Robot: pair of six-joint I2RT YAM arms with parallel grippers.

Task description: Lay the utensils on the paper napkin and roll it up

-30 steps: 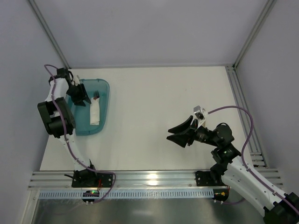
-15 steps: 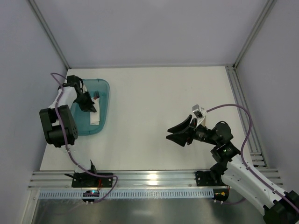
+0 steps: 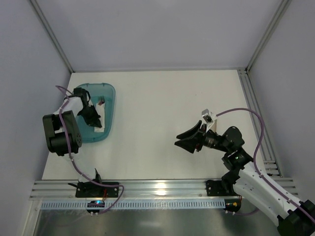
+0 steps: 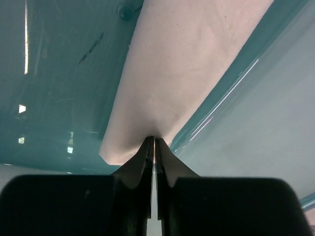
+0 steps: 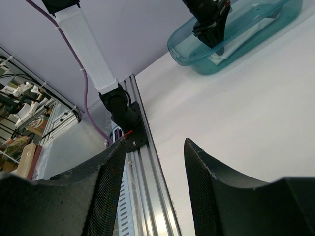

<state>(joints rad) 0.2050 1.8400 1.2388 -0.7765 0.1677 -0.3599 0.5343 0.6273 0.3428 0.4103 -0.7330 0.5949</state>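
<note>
A folded white paper napkin [image 3: 102,118] lies as a long strip in the translucent teal tub [image 3: 110,93] at the table's left. My left gripper [image 3: 97,126] reaches into the tub, and its jaws are shut just above the napkin's near end. In the left wrist view the fingertips [image 4: 153,139] are closed over the edge of the pale sheet [image 4: 182,73]. My right gripper [image 3: 183,142] is open and empty above the bare table right of centre; its jaws stand wide apart in the right wrist view [image 5: 153,142]. No fork or knife shows clearly.
A small dark object [image 3: 101,102] lies in the far part of the tub. Aluminium rails run along the near edge [image 3: 157,189] and the right side [image 3: 251,113]. Grey walls enclose the table. The tub also shows in the right wrist view [image 5: 197,54].
My left gripper has moved along the tub toward its near end and now sits closed just above the napkin's edge. The right arm has barely moved.
</note>
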